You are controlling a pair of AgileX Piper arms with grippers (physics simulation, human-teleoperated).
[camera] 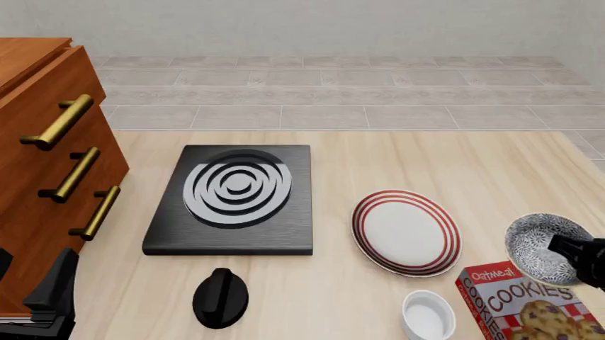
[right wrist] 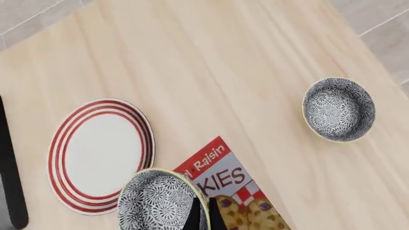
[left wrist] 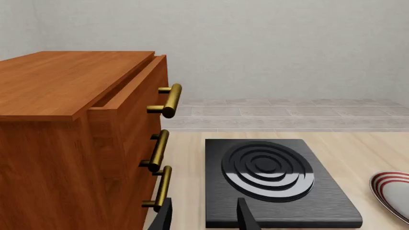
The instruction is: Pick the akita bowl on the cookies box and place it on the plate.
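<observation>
The akita bowl, speckled black and white, hangs over the far corner of the red cookies box, just right of the plate. My right gripper is shut on its rim, one finger inside and one outside. The plate, white with dark red rings, lies bare on the table beside the box. My left gripper stands open and empty at the near left by the cabinet, facing the stove.
A second speckled bowl sits on the table past the box. A small plain white bowl stands left of the box. The black stove, a black knob and a wooden drawer cabinet fill the left.
</observation>
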